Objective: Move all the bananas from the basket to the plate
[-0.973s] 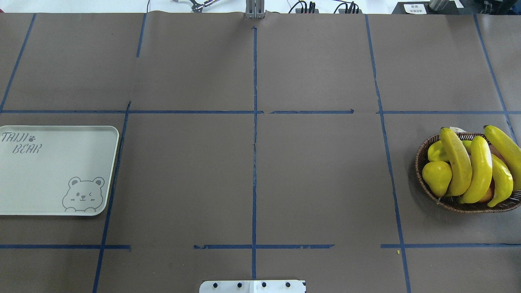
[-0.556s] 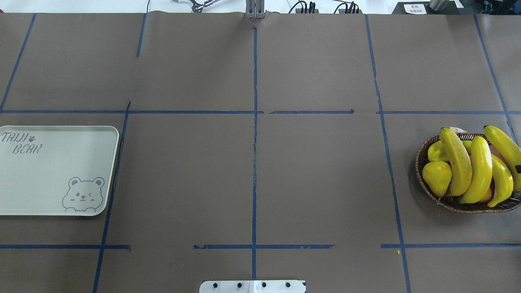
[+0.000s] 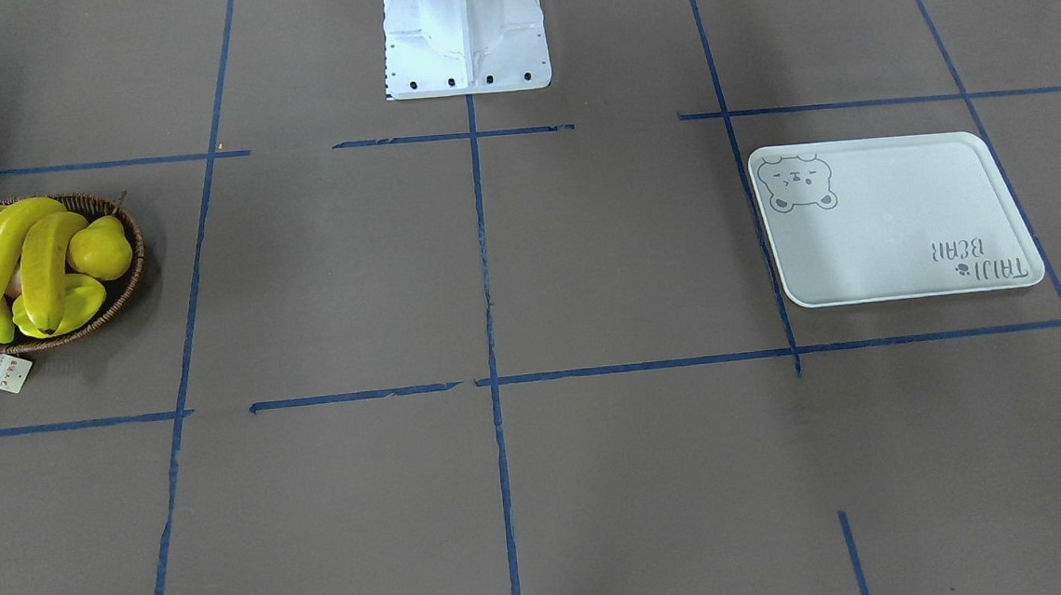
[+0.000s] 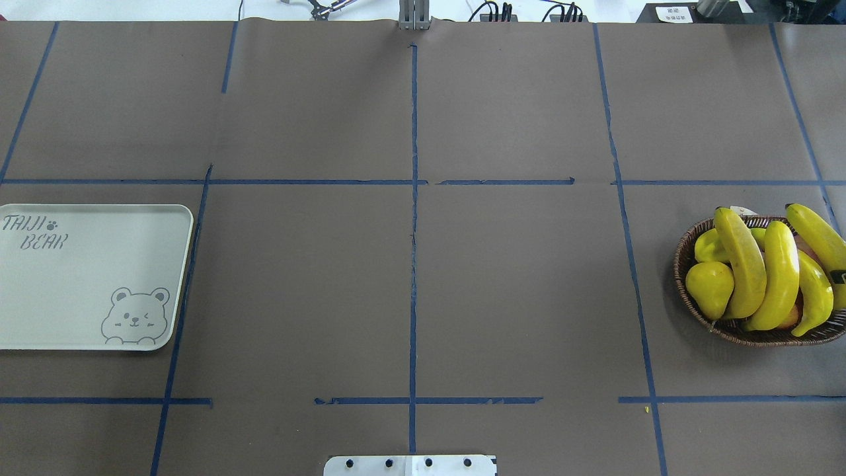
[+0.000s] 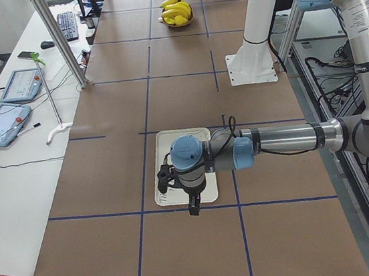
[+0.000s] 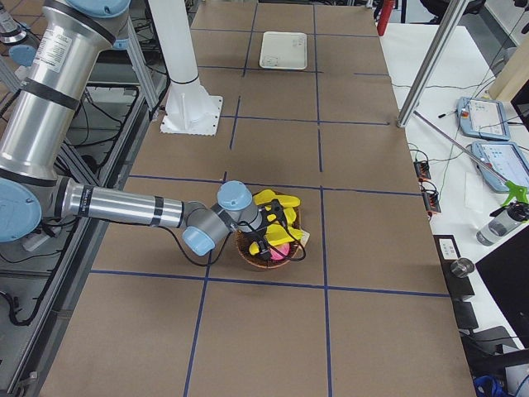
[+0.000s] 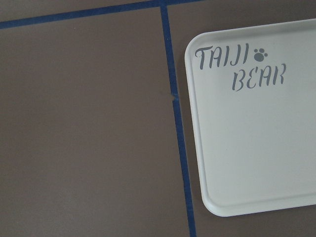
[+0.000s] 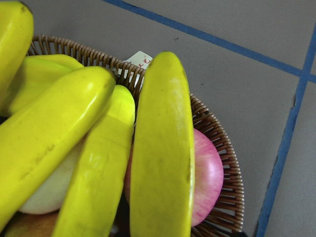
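Bananas [image 4: 780,274] look light, smooth, prob slippery, so you grip topmost one mid-body. Right gripper [image 6: 263,246]: mostly open, can't tell if closing; left gripper [image 5: 193,207]: open.

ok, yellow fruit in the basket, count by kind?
bananas: 4
pear: 1
starfruit: 1
Total: 6 yellow fruit. The pink apple underneath is not counted.

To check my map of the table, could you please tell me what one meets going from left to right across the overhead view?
plate → white mounting plate at the near edge → basket, holding the pear on its left side and the bananas right of it.
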